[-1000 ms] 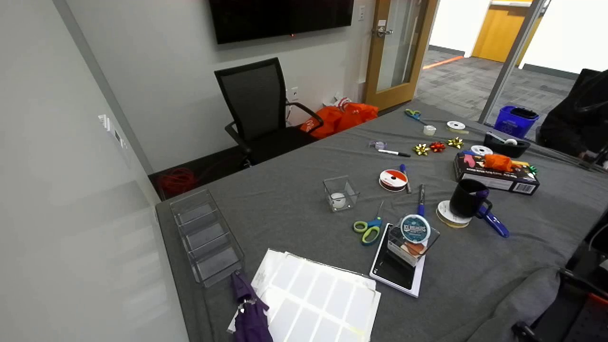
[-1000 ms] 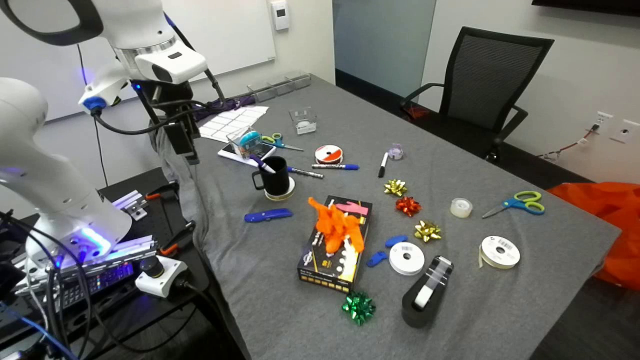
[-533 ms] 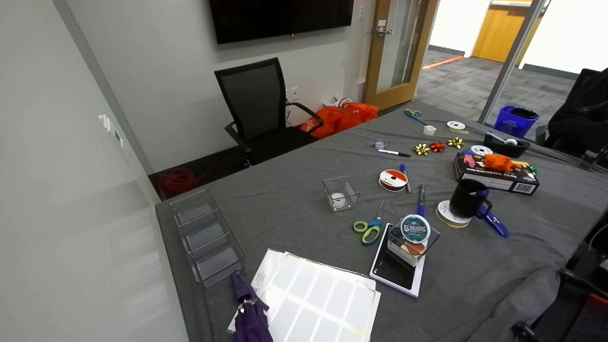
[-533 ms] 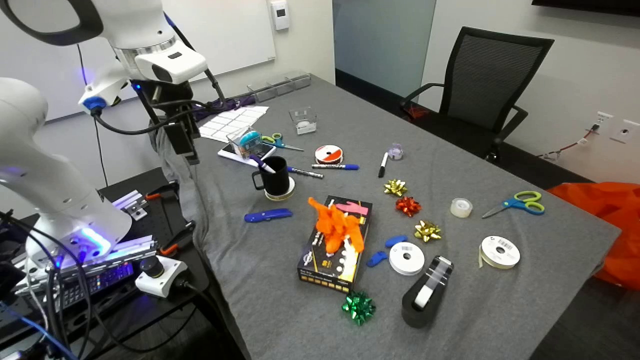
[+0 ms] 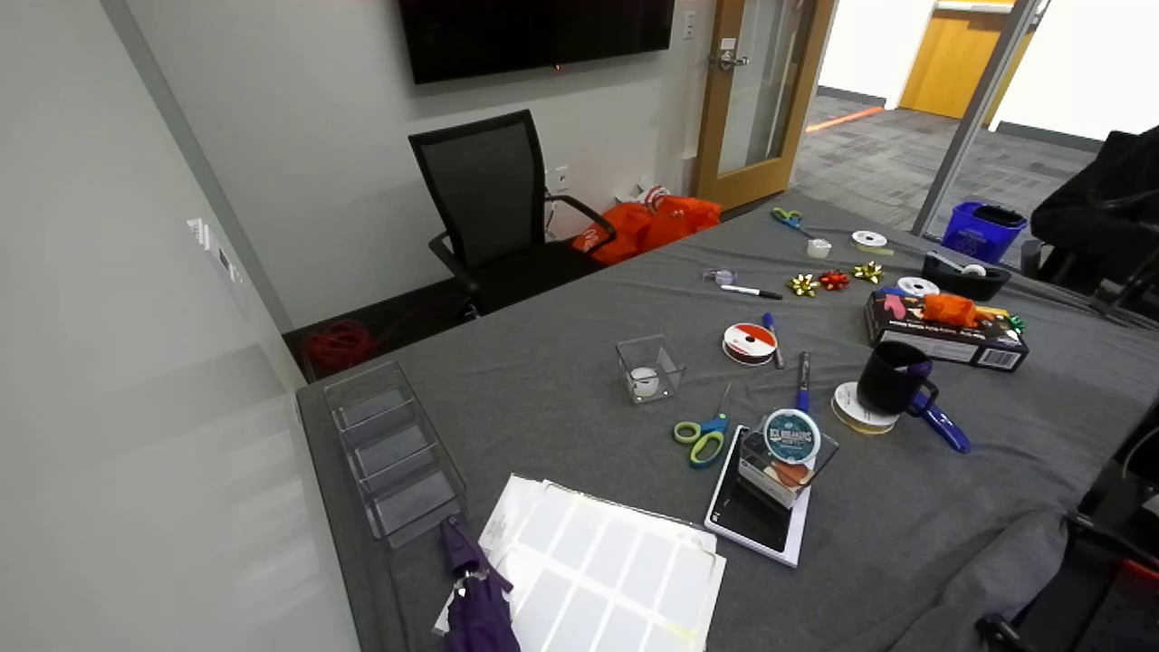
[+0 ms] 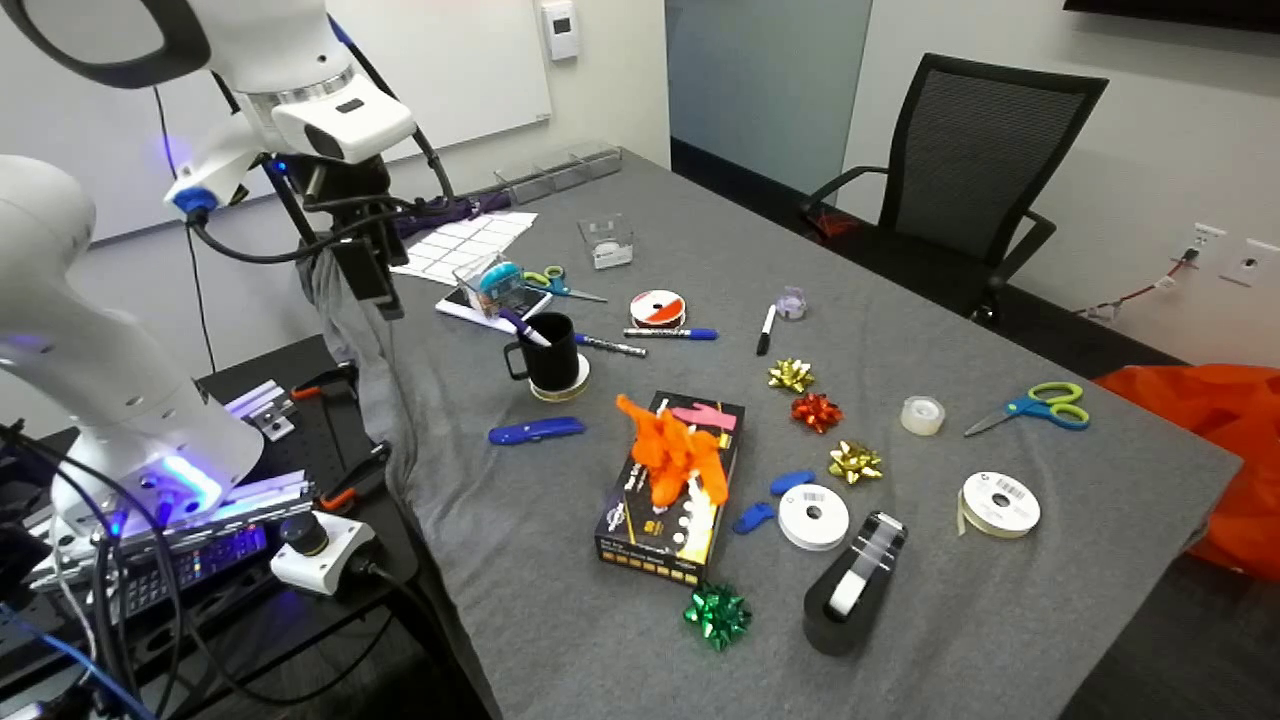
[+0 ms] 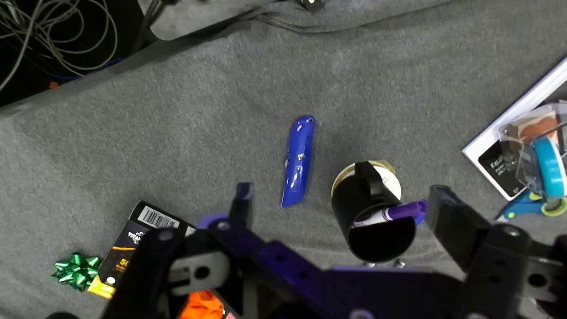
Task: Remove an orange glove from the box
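Observation:
A crumpled orange glove (image 6: 675, 455) pokes out of the top of a black glove box (image 6: 645, 528) on the table. Both also show in an exterior view, the glove (image 5: 953, 310) on top of the box (image 5: 942, 349). In the wrist view, part of the box (image 7: 126, 246) and a bit of the glove (image 7: 203, 305) show at the lower left, largely hidden behind the gripper's finger. My gripper (image 7: 343, 192) is open and empty. It also shows in an exterior view (image 6: 378, 285), raised near the table edge, away from the box and beyond the mug.
A black mug (image 6: 553, 352) holding a purple marker stands on a ribbon spool. A blue box cutter (image 6: 536, 430) lies between mug and box. A green bow (image 6: 718, 615), a white spool (image 6: 813, 517) and a tape dispenser (image 6: 855, 585) lie around the box.
My gripper has shifted very slightly up and to the right in an exterior view. The glove and box have not moved. A dark shape in the background has shifted.

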### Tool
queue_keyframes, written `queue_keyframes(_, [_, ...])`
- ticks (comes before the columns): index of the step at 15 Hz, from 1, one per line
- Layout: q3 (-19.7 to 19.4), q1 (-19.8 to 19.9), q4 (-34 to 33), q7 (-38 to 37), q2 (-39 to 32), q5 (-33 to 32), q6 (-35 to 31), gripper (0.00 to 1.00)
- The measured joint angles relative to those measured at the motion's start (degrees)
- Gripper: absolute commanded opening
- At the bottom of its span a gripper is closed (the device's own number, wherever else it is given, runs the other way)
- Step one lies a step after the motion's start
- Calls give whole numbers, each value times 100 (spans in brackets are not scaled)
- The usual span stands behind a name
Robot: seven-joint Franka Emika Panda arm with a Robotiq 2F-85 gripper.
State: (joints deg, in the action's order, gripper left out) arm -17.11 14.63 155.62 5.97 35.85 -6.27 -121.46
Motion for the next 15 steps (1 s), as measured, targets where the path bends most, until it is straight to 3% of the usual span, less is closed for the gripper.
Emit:
queue_keyframes(8, [343, -19, -324, -1381, -569, 765, -1379, 100])
queue_keyframes(15, [370, -13, -563, -1466, -854, 765, -1486, 100])
